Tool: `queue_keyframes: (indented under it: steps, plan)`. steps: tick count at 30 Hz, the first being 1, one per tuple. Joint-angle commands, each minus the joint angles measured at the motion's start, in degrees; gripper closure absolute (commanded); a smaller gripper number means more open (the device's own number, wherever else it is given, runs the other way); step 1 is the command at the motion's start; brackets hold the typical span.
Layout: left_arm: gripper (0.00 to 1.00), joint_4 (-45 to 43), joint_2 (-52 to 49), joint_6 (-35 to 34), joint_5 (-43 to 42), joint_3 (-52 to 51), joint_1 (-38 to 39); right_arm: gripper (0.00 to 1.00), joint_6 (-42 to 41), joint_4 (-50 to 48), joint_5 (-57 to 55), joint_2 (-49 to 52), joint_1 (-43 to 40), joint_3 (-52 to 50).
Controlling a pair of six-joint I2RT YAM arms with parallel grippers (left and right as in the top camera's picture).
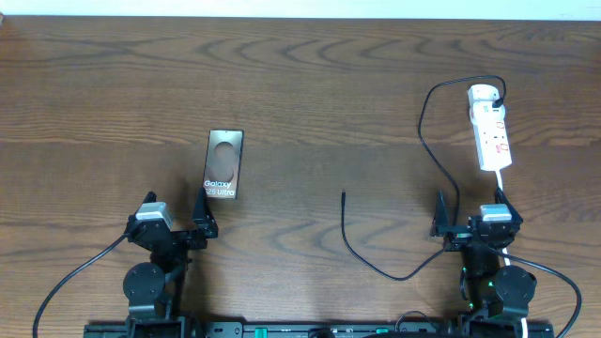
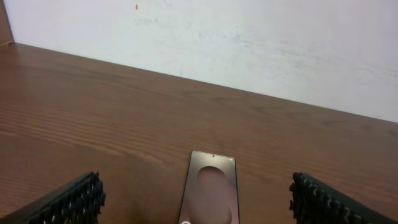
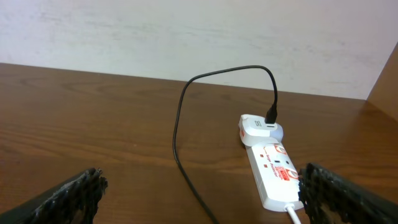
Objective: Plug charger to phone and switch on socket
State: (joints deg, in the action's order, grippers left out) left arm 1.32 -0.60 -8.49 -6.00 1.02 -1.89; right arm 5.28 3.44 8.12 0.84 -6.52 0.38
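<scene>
The left tool has its fingers spread wide apart and holds nothing, with the phone lying flat on the worktop just ahead of it. The right tool is likewise spread and empty, and the socket lies ahead of it, toward its right finger. The charger curves off to this tool's left, its plug tip well apart from the phone.

Left wrist view: phone cut off by bottom edge, oval blurred, lettering cut off. Right wrist view: charger and the socket white cord both run off bottom edge. Overhead: socket switch positions and plug tip detail too small to tell.
</scene>
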Motion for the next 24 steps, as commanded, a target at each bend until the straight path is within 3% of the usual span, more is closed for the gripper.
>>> queue_keyframes:
  steps: [1, 24]
  plan:
    - [0.05, 2.25, 0.37, 1.18, -0.79, -0.79, -0.35, 0.01, 0.79, 0.24, -0.26, -0.31, 0.61, -0.07]
    - [0.05, 2.51, -0.98, -0.33, -1.03, 1.51, -0.35, 0.01, 0.79, 0.24, -0.26, -0.31, 0.61, -0.07]
